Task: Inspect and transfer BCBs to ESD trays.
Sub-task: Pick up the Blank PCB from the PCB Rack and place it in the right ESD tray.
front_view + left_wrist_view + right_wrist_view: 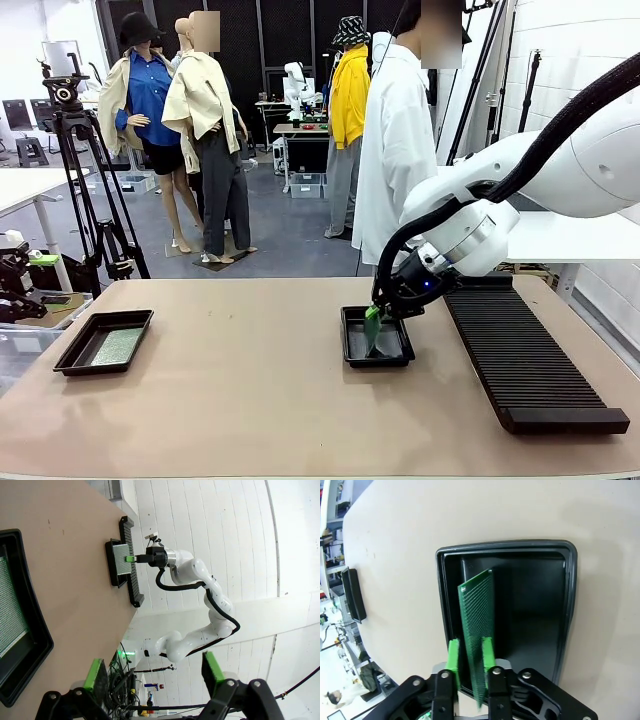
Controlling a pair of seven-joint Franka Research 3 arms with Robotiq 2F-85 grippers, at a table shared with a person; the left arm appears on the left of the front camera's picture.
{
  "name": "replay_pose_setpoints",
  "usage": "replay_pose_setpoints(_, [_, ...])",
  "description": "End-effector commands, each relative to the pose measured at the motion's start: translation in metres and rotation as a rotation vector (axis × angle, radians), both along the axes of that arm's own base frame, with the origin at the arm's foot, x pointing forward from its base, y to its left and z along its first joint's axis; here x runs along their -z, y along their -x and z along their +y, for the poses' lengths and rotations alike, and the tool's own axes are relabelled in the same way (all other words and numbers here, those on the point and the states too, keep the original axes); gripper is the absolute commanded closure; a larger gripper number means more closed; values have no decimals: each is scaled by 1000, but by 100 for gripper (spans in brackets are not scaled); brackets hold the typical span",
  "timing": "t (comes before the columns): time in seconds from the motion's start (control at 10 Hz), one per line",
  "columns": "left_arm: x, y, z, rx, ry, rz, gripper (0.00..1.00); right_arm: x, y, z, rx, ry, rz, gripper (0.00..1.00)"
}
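BCB [477, 605] stood on edge between right gripper [470, 642] pads, inside ESD tray [535, 605], clamping not discernible, left gripper [154, 669] jaws spread.

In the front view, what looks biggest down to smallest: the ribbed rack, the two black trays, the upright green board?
1. ribbed rack
2. left tray and right tray: nearly alike, so unranked
3. upright green board

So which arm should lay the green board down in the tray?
The right one. The green board already stands on edge between the pads of the right gripper, over the black tray. The left gripper hangs open, far off beside the other tray.
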State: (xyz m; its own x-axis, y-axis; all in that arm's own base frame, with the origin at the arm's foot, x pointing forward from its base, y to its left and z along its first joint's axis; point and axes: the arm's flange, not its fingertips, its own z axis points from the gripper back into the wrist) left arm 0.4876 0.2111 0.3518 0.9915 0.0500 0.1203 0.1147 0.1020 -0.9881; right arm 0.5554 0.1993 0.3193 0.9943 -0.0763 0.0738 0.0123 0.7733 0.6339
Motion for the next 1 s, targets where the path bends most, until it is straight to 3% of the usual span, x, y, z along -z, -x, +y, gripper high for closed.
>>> replay_pose_setpoints(0.0, [-2,0,0,-1,0,-5,0,-5,1,4,2,37,9,33])
replay_pose_setpoints(0.2, [-2,0,0,-1,0,-5,0,-12,5,7,-1,65,8,0])
replay_pose_setpoints(0.9, [-2,0,0,-1,0,-5,0,-52,17,20,9,258,44,0])
